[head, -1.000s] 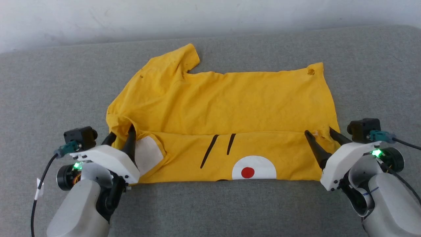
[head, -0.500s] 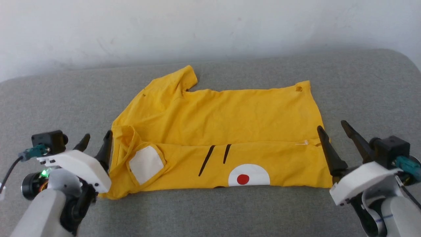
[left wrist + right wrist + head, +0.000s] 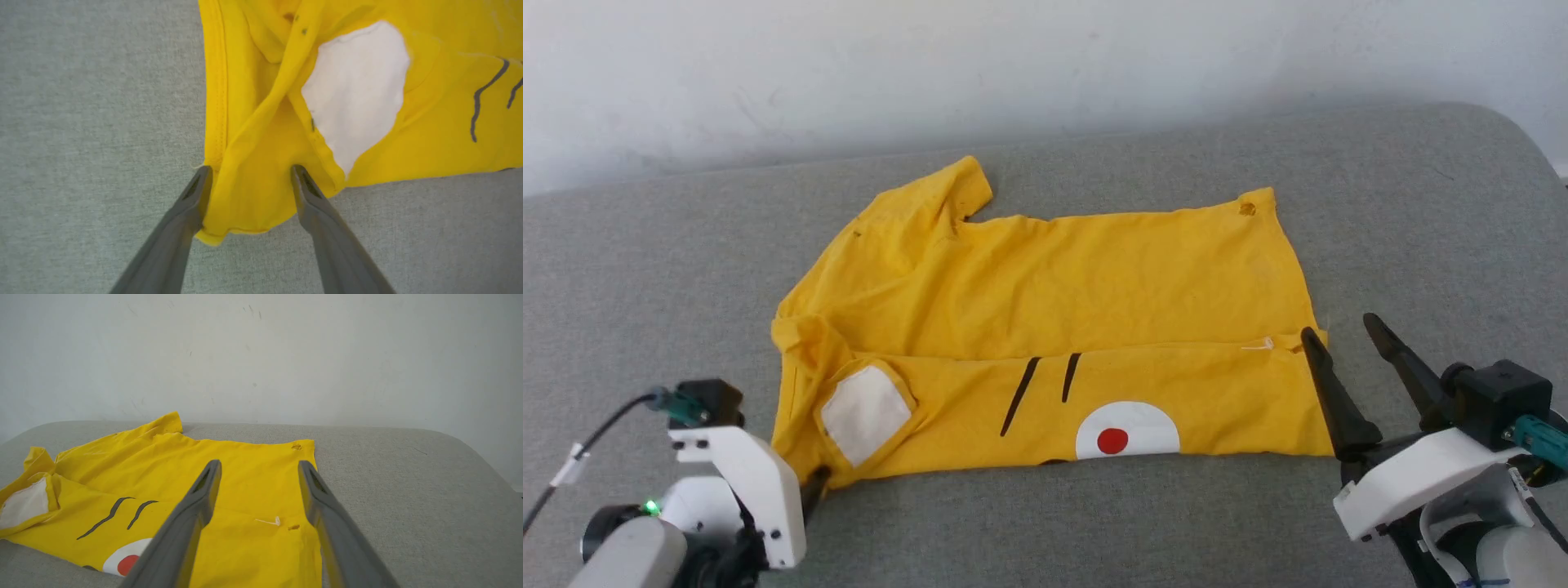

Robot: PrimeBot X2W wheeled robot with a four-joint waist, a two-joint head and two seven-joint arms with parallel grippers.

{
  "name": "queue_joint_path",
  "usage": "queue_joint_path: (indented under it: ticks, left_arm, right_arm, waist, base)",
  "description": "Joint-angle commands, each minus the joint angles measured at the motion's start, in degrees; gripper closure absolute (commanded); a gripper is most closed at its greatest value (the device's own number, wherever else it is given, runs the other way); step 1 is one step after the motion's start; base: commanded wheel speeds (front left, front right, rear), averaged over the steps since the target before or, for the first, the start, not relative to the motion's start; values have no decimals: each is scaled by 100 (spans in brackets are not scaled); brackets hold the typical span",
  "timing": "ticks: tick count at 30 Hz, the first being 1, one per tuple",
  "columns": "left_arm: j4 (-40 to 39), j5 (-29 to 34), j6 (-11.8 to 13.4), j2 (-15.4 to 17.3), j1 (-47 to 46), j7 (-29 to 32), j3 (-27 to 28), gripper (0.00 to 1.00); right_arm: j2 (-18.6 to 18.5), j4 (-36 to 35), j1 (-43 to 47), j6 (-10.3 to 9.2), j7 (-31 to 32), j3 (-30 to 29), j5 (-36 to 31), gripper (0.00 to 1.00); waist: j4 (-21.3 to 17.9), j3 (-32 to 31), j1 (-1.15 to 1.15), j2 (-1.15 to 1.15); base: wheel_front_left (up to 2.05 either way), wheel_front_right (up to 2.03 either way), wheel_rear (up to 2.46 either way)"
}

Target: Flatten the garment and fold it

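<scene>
The yellow garment (image 3: 1045, 310) lies spread on the grey cushion (image 3: 645, 269), with its near strip folded over and showing a white patch (image 3: 864, 412), two black lines and a red dot on white. My left gripper (image 3: 251, 168) is open, low at the garment's near left corner, and a bunch of cloth lies between its fingers. Its white housing (image 3: 739, 482) sits at the lower left of the head view. My right gripper (image 3: 1338, 324) is open just off the garment's right edge, near the end of the fold line, holding nothing.
A pale wall (image 3: 1045, 65) rises right behind the cushion. The cushion's far right corner (image 3: 1511, 139) is rounded. Bare grey fabric surrounds the garment on all sides. A cable (image 3: 572, 474) trails from my left wrist.
The head camera tilted up. My left gripper opened, let go of the cloth at the fold line and moved level to the near left corner. The right gripper drew back off the right edge.
</scene>
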Motion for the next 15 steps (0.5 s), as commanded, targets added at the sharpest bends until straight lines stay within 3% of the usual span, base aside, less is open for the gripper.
queue_joint_path:
  ticks: [1, 5, 8, 15]
  left_arm:
    - [138, 89, 48, -15, -24, 125, -147, 0]
    - [504, 55, -44, -229, -116, 389, -434, 0]
    - [697, -31, -196, -386, -134, 540, -614, 100]
    - [904, -235, -416, -526, -102, 377, -571, 100]
  right_arm:
    - [38, -64, 49, -5, 36, -9, -11, 0]
    - [39, -55, 66, -5, 142, -58, 41, 0]
    - [-4, -4, 80, -5, 317, -153, 134, 0]
    - [-278, 507, 19, -5, 1338, -399, 714, 0]
  waist:
    - [-53, 71, 0, 0]
    - [-94, 104, 0, 0]
    - [-122, 97, 0, 0]
    - [-112, 75, 0, 0]
  base:
    - [0, 0, 0]
    - [0, 0, 0]
    - [0, 0, 0]
    - [0, 0, 0]
